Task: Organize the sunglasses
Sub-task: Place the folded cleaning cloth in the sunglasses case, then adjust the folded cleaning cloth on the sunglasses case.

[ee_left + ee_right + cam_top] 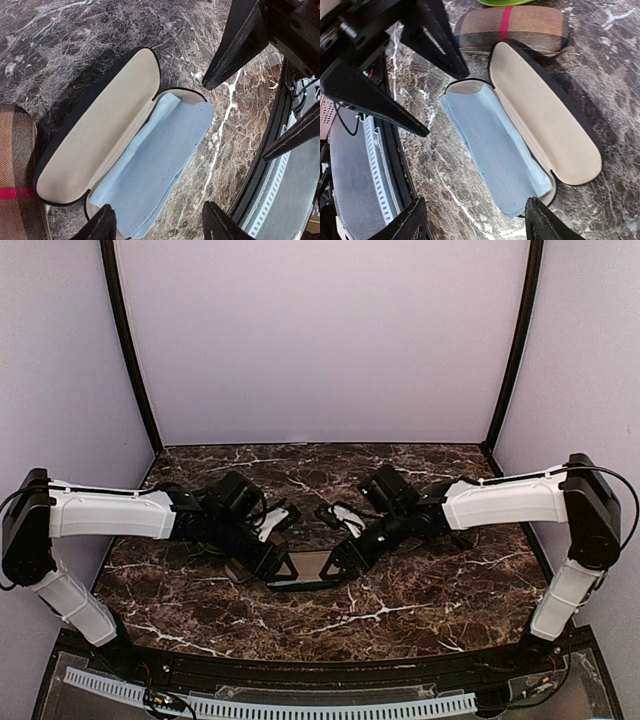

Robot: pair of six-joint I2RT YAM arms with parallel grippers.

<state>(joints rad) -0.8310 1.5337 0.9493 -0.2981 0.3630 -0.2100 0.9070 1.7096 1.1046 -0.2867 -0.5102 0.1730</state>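
Observation:
No sunglasses show in any view. An open case with beige lining [95, 145] lies on the marble table, with a light blue cloth [150, 165] in its lower half. It also shows in the right wrist view [545, 125] with the cloth [495, 145], and in the top view [305, 567] between the two grippers. My left gripper [159, 222] is open and empty, hovering over the cloth's near end. My right gripper [477, 220] is open and empty over the opposite end. In the top view the left gripper [275, 565] and the right gripper [337, 558] flank the case.
A closed brown striped case [515, 27] with a pink band lies just beyond the open one, also at the left edge of the left wrist view [15, 170]. A green object [500, 1] peeks in beyond it. The table's front edge [280, 150] runs close by.

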